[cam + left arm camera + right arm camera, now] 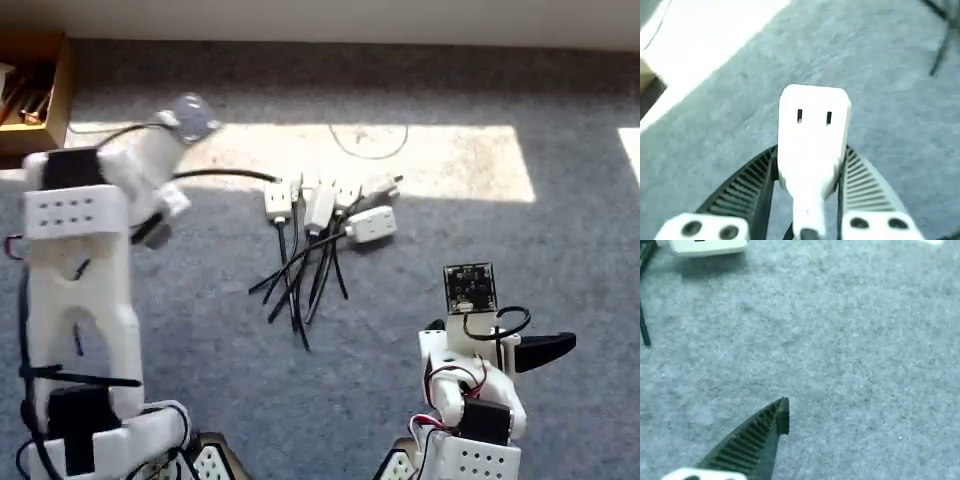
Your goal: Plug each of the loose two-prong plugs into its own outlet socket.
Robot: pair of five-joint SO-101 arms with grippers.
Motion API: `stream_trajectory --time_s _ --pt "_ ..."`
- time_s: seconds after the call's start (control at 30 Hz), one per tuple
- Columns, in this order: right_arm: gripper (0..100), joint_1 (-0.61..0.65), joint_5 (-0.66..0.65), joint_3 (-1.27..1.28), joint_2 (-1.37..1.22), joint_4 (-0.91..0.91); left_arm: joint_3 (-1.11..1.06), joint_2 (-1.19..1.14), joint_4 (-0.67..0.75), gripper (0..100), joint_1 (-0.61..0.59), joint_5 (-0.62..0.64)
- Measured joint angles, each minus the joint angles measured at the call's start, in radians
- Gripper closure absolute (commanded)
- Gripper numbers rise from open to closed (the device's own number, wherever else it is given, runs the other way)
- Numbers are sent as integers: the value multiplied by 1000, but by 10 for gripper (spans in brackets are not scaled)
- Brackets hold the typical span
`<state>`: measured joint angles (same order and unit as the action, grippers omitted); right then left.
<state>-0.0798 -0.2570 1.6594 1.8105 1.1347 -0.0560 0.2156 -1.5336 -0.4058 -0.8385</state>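
My left gripper (809,167) is shut on a white outlet socket (813,127); its two slots face the camera and its cord runs back between the fingers. In the high view the left arm (150,165) is raised at the far left, with a black cord (225,175) trailing to a cluster of white plugs and sockets (320,205) at the middle of the grey carpet. One white socket (372,223) lies at the cluster's right, and its edge (707,246) shows in the right wrist view. My right gripper (540,350) hovers low at the front right, open, one black finger (767,432) over bare carpet.
Black cords (300,280) fan out from the cluster toward the front. A wooden box (40,95) stands at the far left edge. A thin wire loop (365,145) lies in the sunlit patch behind the cluster. Bare carpet stretches between the cluster and the right arm.
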Motion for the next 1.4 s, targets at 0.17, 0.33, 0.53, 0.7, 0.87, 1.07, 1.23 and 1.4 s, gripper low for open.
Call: stream_trajectory --time_s 0.17,0.33,0.53,0.7,0.87,1.07,1.23,1.4 --pt "310 0 0 0 0 0 130 -218 218 995 -436 -23" --pt "310 0 0 0 0 0 397 -569 264 995 -621 -17" --pt "310 0 0 0 0 0 884 -1019 195 990 -641 69" --pt "310 0 0 0 0 0 1310 -1327 109 862 -641 80" --pt "310 0 0 0 0 0 1606 -1519 -3 752 -640 78" --pt "310 0 0 0 0 0 1663 -1560 -32 741 -640 54" --pt "310 0 0 0 0 0 1663 -1560 -32 743 -640 48" --pt "310 0 0 0 0 0 1663 -1559 17 744 -644 29"
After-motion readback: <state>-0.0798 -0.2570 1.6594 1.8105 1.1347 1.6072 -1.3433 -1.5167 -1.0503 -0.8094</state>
